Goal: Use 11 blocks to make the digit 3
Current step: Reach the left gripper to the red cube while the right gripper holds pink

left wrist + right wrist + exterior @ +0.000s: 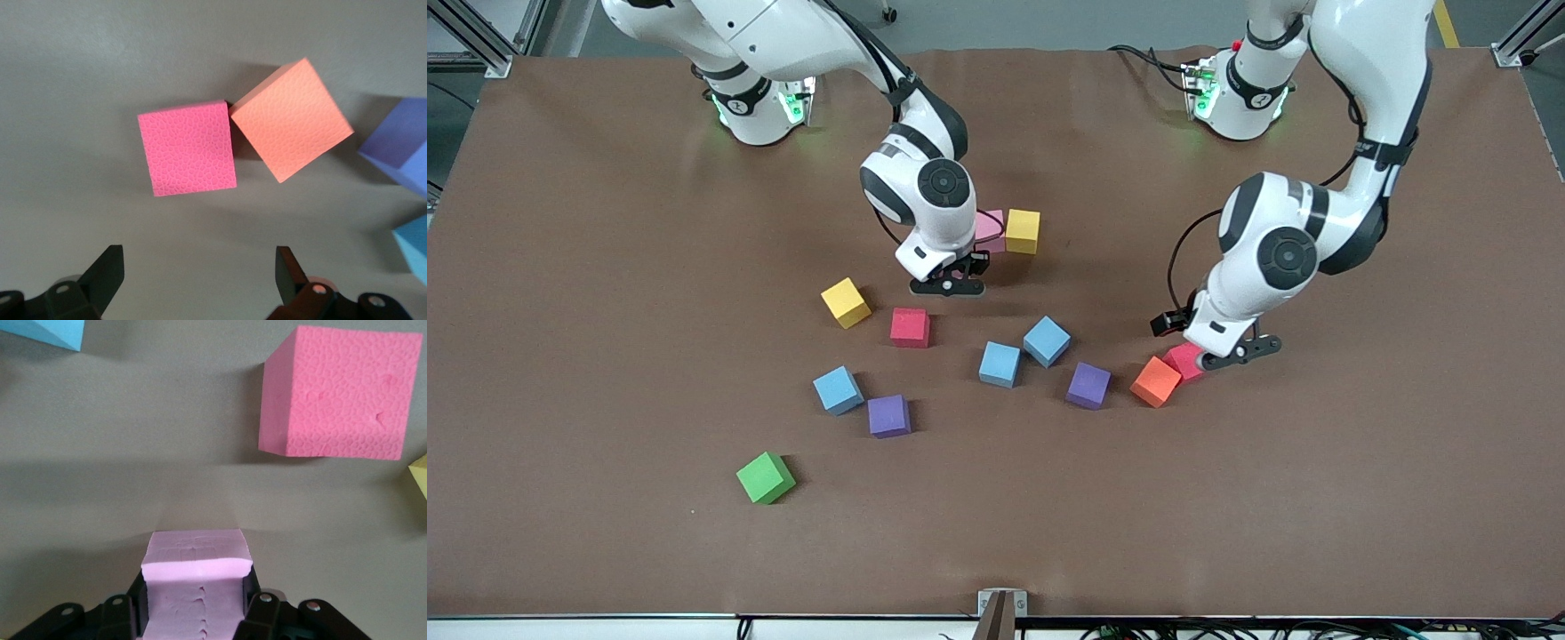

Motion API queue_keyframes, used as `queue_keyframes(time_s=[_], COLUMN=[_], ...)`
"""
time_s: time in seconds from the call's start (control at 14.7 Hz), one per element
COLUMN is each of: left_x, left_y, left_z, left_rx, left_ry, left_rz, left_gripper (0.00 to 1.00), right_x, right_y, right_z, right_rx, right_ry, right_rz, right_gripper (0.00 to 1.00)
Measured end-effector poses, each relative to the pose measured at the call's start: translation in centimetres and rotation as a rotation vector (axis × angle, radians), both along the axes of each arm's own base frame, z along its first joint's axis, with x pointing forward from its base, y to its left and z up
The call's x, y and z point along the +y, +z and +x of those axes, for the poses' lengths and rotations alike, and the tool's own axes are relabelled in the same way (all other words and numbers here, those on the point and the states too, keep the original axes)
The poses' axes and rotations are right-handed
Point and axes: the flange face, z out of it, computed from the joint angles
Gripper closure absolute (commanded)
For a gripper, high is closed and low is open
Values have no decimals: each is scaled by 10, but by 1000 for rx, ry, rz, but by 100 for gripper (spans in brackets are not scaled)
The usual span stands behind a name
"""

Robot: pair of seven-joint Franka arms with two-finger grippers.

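Matte, pebbly foam on the pink cube [197, 577]; dull brown table [1316, 498] beneath; glossy white plastic arms.

Brown table [605, 267] all over. White arms with black joints. A pale pink cube [195, 587] sits pinched in the black right gripper [193, 613]. A dimpled red cube [187, 148] touches the orange cube [291, 119]. Two yellow cubes [1023, 231], three light blue [1000, 364], two purple [1088, 385], one green [765, 477]; another pink [991, 227], possibly, half hidden.
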Motion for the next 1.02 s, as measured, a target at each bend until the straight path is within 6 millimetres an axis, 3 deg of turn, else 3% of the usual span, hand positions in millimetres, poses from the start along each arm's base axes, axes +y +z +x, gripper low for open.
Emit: queue_keyframes(time_s=[0.75, 1.02], left_x=[11, 16], left_y=[-48, -47], left_z=[6, 17], left_rx=[0, -34], left_ry=[10, 24], left_rz=[12, 2], left_gripper=[0, 0], right_x=[-4, -4], right_y=[0, 0], right_z=[-8, -9], right_rx=[1, 0], right_ry=[-45, -53], right_rz=[-12, -12], right_gripper=[100, 100])
